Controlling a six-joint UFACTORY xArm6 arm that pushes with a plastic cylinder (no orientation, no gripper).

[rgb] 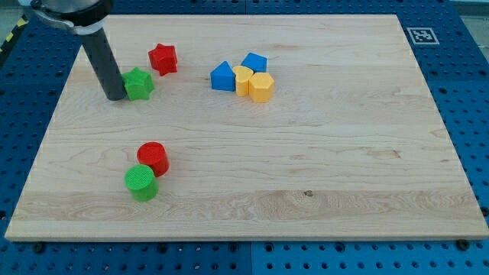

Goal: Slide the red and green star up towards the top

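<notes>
Pressing my tip (pixel 117 97) against the green star (pixel 139 84) from its left, I see no claw; the red star (pixel 163 58) sits just beyond, up-right.

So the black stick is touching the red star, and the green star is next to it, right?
Not quite. In the camera view my tip is against the green star, on its left side. The red star sits next to it, up and to the right, untouched.

Pale wooden board (pixel 306 153) on blue perforated table (pixel 466 92) — evenly lit.
</notes>
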